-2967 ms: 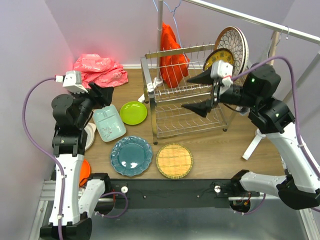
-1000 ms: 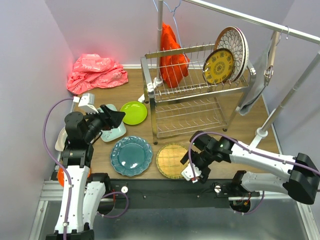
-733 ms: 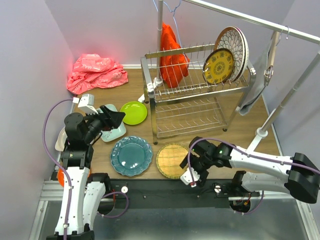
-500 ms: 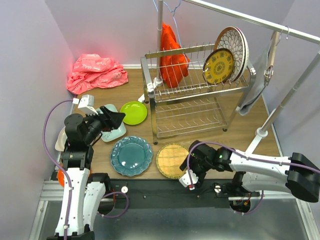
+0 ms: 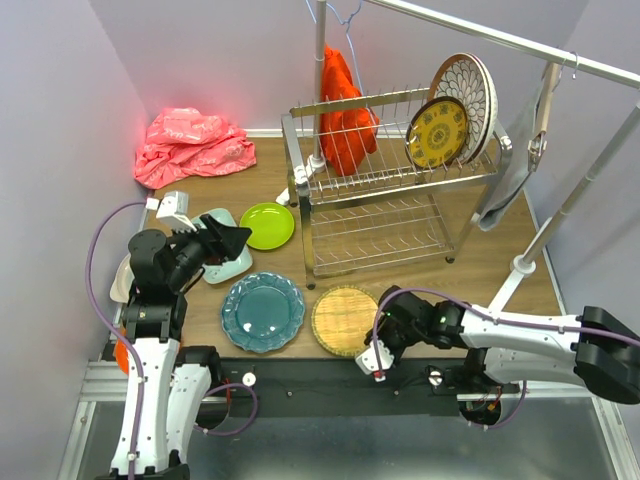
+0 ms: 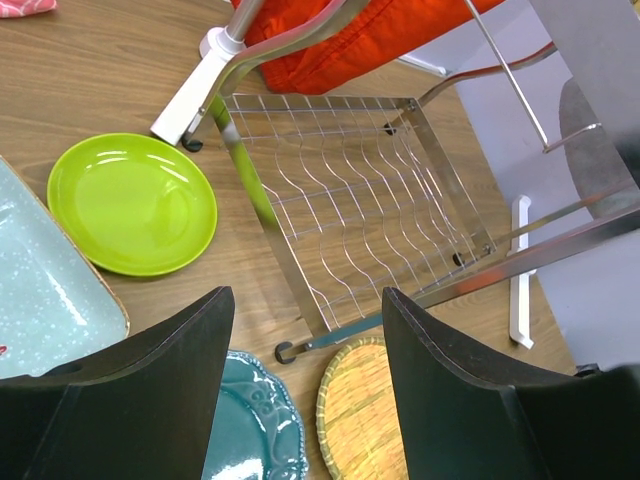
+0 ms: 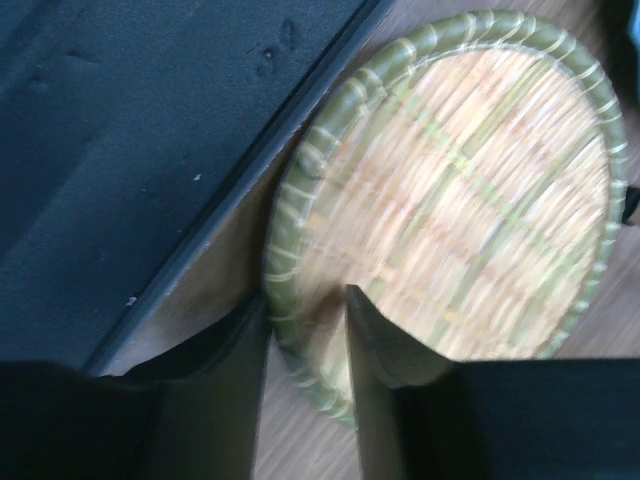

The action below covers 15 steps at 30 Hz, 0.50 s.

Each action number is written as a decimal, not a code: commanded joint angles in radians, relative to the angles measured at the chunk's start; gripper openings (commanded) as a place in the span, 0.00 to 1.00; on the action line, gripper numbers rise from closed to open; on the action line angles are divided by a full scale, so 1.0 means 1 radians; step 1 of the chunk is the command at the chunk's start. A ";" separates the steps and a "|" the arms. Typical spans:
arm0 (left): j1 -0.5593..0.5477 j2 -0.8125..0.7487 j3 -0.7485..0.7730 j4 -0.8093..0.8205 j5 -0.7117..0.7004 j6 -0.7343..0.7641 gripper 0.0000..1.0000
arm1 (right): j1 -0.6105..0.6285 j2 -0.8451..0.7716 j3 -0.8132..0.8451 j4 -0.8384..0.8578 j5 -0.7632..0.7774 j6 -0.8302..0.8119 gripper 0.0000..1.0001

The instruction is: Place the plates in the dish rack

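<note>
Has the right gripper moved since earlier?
Yes. The right gripper dropped from the upper tier of the chrome wire dish rack to the near rim of the round woven yellow plate.
</note>
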 commanded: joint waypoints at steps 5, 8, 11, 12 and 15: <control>0.006 -0.045 -0.065 0.003 0.093 -0.038 0.70 | 0.015 -0.040 -0.017 -0.003 0.006 0.044 0.12; 0.006 -0.063 -0.096 0.015 0.127 -0.067 0.70 | 0.015 -0.053 0.006 -0.019 -0.005 0.058 0.03; 0.006 -0.083 -0.135 0.037 0.206 -0.114 0.70 | 0.013 -0.095 0.040 -0.037 -0.028 0.084 0.00; 0.006 -0.086 -0.146 0.044 0.225 -0.127 0.70 | 0.015 -0.106 0.049 -0.042 -0.041 0.092 0.00; 0.006 -0.102 -0.195 0.051 0.278 -0.185 0.70 | 0.013 -0.138 0.095 -0.049 -0.066 0.145 0.00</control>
